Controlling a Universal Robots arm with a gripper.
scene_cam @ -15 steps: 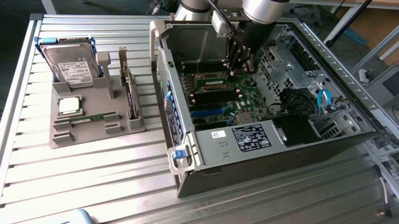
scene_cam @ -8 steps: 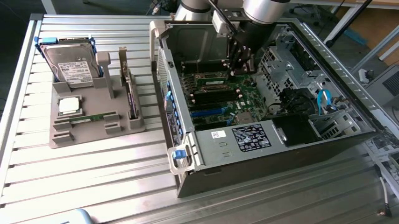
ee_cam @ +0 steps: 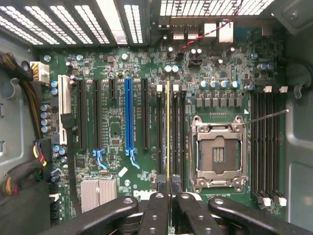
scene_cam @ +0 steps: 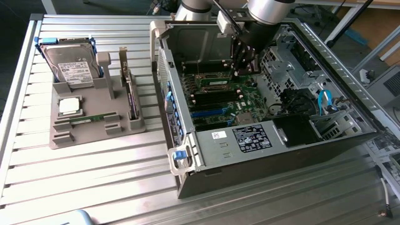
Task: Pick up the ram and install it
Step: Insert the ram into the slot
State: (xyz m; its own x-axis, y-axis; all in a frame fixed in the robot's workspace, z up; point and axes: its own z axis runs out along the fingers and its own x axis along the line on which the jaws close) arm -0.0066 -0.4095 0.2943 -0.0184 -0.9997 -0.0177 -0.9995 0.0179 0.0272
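Note:
My gripper (scene_cam: 244, 65) reaches down into the open computer case (scene_cam: 187, 154), above the motherboard (scene_cam: 231, 101). In the wrist view the gripper (ee_cam: 167, 197) is shut on the ram (ee_cam: 167, 137), a thin stick seen edge-on as a yellowish line between the black fingers (ee_cam: 155, 208). The held ram hangs in line with the long black memory slots (ee_cam: 159, 127) just beside the empty processor socket (ee_cam: 217, 154). Whether it touches a slot I cannot tell. A second ram (scene_cam: 91, 118) stands on its long edge in the grey holder tray (scene_cam: 81, 136) outside the case.
The tray also carries a hard drive (scene_cam: 69, 65), a square silver processor (scene_cam: 69, 105) and an upright expansion card (scene_cam: 131, 98). Inside the case are a blue slot (ee_cam: 128, 117), more memory slots (ee_cam: 266, 142), cable bundles (ee_cam: 19, 73) and drive cages (scene_cam: 293, 61).

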